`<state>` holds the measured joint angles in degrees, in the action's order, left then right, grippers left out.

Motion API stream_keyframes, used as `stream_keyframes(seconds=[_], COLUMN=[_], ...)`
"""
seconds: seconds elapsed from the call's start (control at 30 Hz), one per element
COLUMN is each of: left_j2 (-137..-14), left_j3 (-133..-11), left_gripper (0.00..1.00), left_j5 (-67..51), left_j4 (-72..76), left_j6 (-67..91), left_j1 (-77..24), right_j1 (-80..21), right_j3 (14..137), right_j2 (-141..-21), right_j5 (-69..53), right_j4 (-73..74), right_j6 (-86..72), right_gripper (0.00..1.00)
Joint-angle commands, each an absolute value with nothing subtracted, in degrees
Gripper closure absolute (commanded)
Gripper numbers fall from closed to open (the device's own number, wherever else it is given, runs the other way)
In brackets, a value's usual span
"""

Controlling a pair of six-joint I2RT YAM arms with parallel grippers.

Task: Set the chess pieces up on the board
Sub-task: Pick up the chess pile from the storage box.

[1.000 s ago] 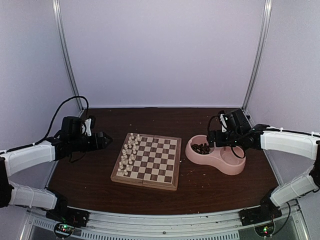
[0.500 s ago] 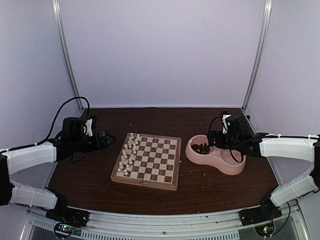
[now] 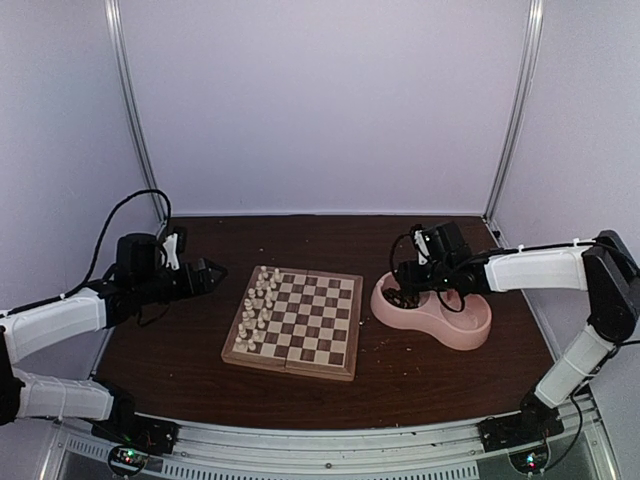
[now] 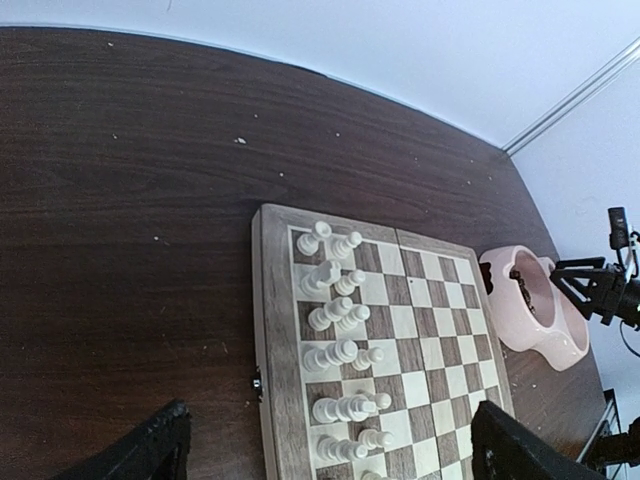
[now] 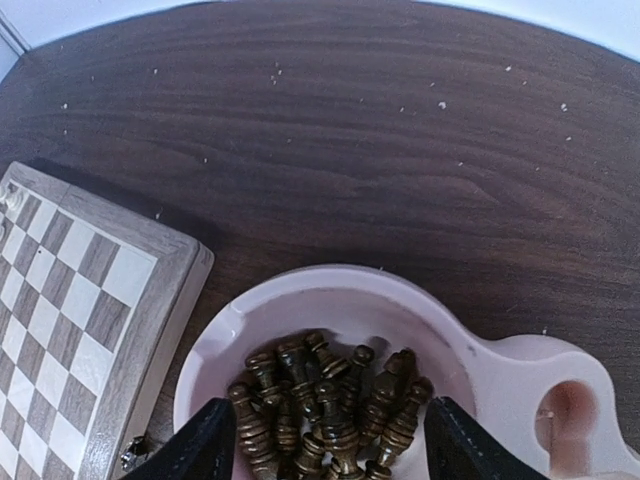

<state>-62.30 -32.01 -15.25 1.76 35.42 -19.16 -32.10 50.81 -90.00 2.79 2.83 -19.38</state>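
Note:
The chessboard (image 3: 295,322) lies mid-table. Several cream pieces (image 3: 258,305) stand in two columns along its left side, also seen in the left wrist view (image 4: 338,352). Several dark brown pieces (image 5: 330,405) lie heaped in the left well of the pink double bowl (image 3: 440,320), also visible from above (image 3: 403,296). My right gripper (image 5: 325,450) is open, its fingers (image 5: 200,448) straddling the heap just above the bowl (image 5: 400,300); from above it shows over the bowl's left well (image 3: 410,283). My left gripper (image 3: 205,277) is open and empty, left of the board (image 4: 400,330).
The pink bowl's right well (image 3: 468,322) looks empty. Dark wooden table (image 3: 400,385) with white specks. Metal frame posts (image 3: 135,120) stand at the back corners, walls close behind. A cable loops over my left arm (image 3: 130,215).
My right gripper has moved left and down, from over the middle of the bowl to over its left well with the dark pieces. My left arm has drawn back slightly to the left.

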Motion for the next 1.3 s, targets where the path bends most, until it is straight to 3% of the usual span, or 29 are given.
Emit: stream_keyframes(seconds=[0.0,0.2,0.8,1.1,1.27], left_j2=[-59.9,-58.6,-59.9,-59.8,-59.8], left_j3=[-30.5,-30.0,-30.4,-30.4,-30.5], left_gripper=[0.02,0.03,0.04,0.04,0.05], left_j5=[-15.7,-15.9,-18.5,-18.8,-18.9], left_j4=[5.5,6.1,7.2,7.2,7.2], left_j6=[34.1,33.8,34.4,34.5,34.5], left_j1=[-18.8,-18.9,-18.9,-18.8,-18.8], right_j1=[-32.2,-32.2,-33.8,-33.9,-33.9], right_j3=[54.4,57.9,68.6,66.1,64.4], right_j2=[-93.1,-96.6,-109.0,-104.6,-101.8], right_j5=[0.2,2.2,2.6,1.6,1.9], right_j4=[8.5,13.5,24.4,22.0,20.2], right_j6=[-18.4,-17.8,-16.2,-16.5,-16.5], right_gripper=[0.36,0.46,0.49,0.71,0.76])
